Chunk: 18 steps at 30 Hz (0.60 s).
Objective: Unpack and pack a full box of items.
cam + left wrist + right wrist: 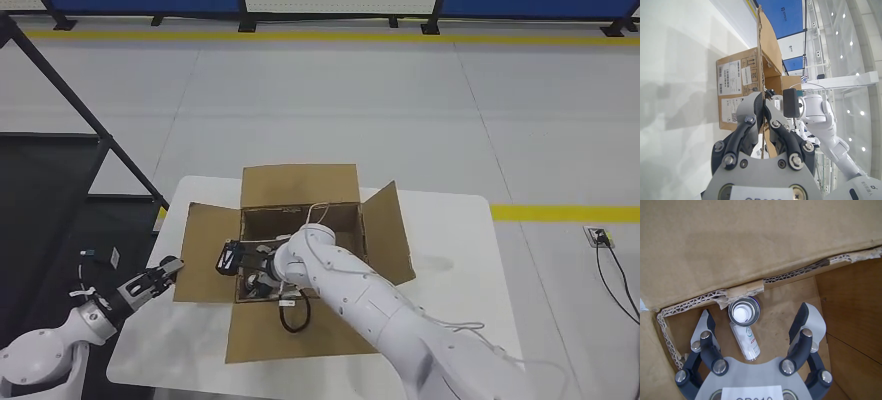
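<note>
In the box [300,186], mid-table [450,250], a spray can [744,313] stands upright against the torn inner wall, a white bottle [751,341] lying just beside it. Above them the right gripper [755,313] hangs with jaws wide, holding nothing, bare cardboard floor alongside. At the table's left edge the left gripper [763,107] pinches the left flap [205,250] by its edge.

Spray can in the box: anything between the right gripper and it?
Nothing visible blocks it. The right gripper hangs open over the upright spray can. A white bottle lies on the box floor right beside the can, and the torn flap edge sits close to its rim; both could crowd a finger.
</note>
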Motion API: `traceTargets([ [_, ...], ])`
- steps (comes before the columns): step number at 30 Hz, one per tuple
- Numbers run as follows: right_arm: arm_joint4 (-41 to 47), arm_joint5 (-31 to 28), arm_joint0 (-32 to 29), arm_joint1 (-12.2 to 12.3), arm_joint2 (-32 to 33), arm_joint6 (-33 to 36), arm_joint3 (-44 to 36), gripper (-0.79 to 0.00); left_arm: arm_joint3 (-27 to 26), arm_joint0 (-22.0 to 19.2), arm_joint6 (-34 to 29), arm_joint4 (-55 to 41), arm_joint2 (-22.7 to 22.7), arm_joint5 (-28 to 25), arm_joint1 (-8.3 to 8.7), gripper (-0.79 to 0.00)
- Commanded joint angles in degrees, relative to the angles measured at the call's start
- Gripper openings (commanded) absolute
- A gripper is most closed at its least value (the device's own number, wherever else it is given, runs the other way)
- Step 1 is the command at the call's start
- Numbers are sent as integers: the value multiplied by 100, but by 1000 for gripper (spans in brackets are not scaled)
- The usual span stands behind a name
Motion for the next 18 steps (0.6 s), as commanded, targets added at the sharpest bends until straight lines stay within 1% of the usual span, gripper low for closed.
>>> traceTargets([
  [1,-13,-50,-1,-30,5,8,52,0,-2,6,13,-17,12,2,8,-785],
  [2,-19,-85,-2,-53,12,11,97,0,-4,9,18,-29,18,3,15,-785],
  [3,-19,-103,-1,-64,17,7,120,-28,-6,11,21,-32,22,2,19,-785],
  [4,-31,-135,-1,-85,23,2,165,-92,-12,18,30,-40,30,2,26,-785],
  [5,-37,-161,0,-101,28,-11,193,-132,-17,23,38,-45,36,3,31,-785],
  [6,-41,-180,1,-110,32,-15,217,-194,-20,27,43,-48,39,3,34,-785],
  [7,-50,-214,5,-129,41,-38,258,-372,-24,34,53,-55,45,1,41,-785],
  [10,-86,-266,8,-168,56,-96,335,-486,-28,48,75,-87,60,6,54,-785],
  [11,-95,-274,11,-176,60,-106,353,-563,-27,50,87,-84,60,8,58,-785],
  [12,-109,-297,15,-191,68,-127,384,-610,-30,56,105,-88,67,11,64,-785],
  [15,-132,-332,35,-215,91,-166,446,-714,-34,66,134,-106,77,13,76,-785],
  [18,-165,-346,61,-237,118,-204,492,-733,-36,78,188,-122,84,6,88,-785],
])
